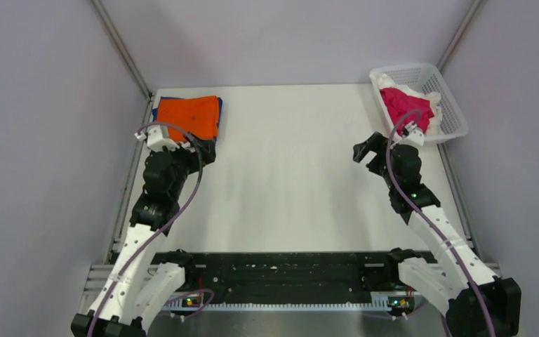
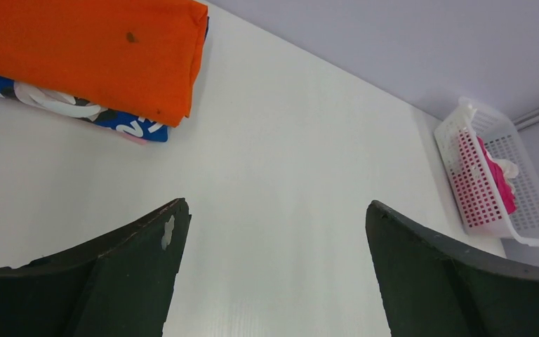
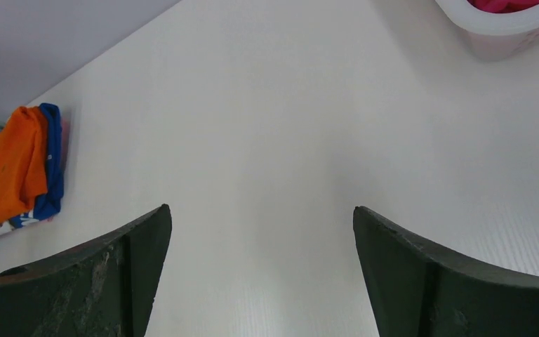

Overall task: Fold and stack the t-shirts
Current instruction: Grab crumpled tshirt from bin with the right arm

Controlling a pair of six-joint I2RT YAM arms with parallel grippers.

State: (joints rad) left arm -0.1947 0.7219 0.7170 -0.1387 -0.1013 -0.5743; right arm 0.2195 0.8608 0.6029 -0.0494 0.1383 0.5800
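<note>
Both hands stand with fingers wide apart, holding nothing. The left hand hovers over the worktop at the near right corner of a folded stack. The orange shirt lies on top, ahead and to the left of the fingers, and the blue shirt lies under it. The right hand hangs well apart from that stack. The basket is near it, ahead and to its right, and holds the crumpled magenta shirt and white cloth.

The top view shows only a thin blue edge around the orange shirt. The left wrist view shows the blue shirt's white marks and a dark spot on the orange cloth. Both wrist views show a pale pink edge under the blue; what it belongs to I cannot tell. The right wrist view catches only a corner of the basket.

Count: two hands, one basket, at least four garments, some stacked and the others in the basket.
</note>
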